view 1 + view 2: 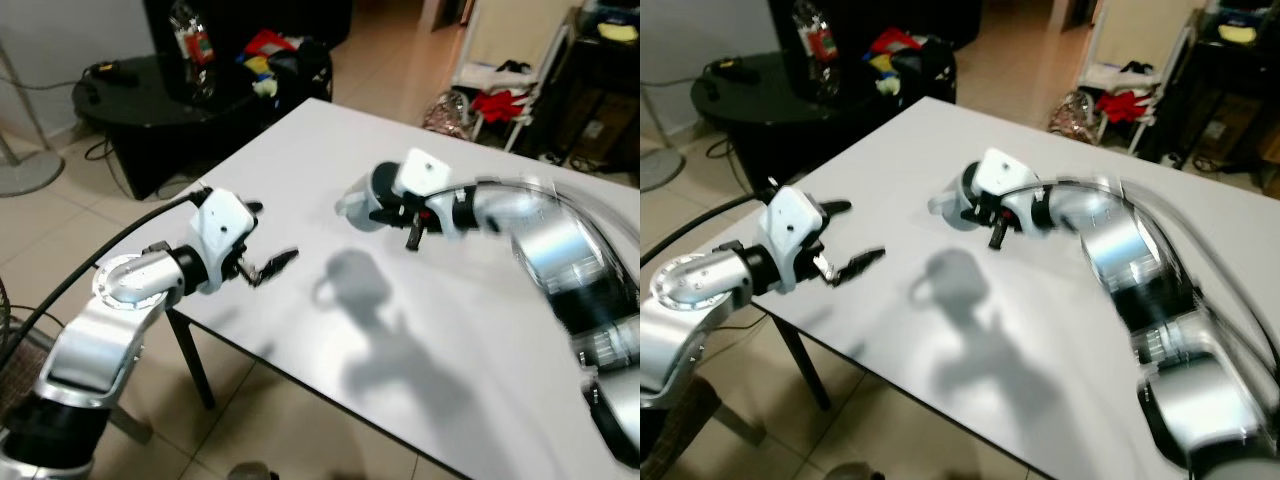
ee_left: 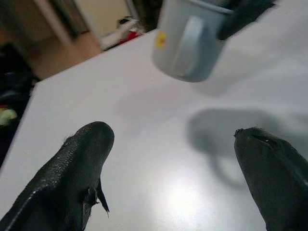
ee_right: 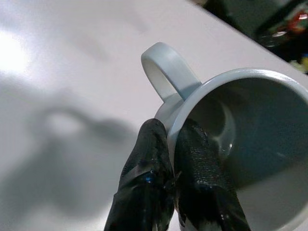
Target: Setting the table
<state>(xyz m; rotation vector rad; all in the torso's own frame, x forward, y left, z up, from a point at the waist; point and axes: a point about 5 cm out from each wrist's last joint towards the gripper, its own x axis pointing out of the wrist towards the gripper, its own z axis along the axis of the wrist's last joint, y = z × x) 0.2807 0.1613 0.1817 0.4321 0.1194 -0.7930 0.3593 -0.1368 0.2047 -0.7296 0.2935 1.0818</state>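
Note:
A pale blue mug (image 1: 362, 204) hangs tilted above the white table (image 1: 470, 330), casting a shadow below it. My right gripper (image 3: 174, 144) is shut on the mug (image 3: 250, 130), one finger inside the rim and one outside, right beside the handle (image 3: 163, 67). In the left wrist view the mug (image 2: 192, 41) shows its handle and a small yellow mark. My left gripper (image 1: 258, 238) is open over the table's near left edge, nothing between its fingers (image 2: 79, 163), some way left of the mug.
A black round table (image 1: 180, 90) with a bottle and toys stands beyond the table's far left corner. A fan base (image 1: 25, 170) sits on the tiled floor at left. Shelves and red items (image 1: 500, 100) are at the back right.

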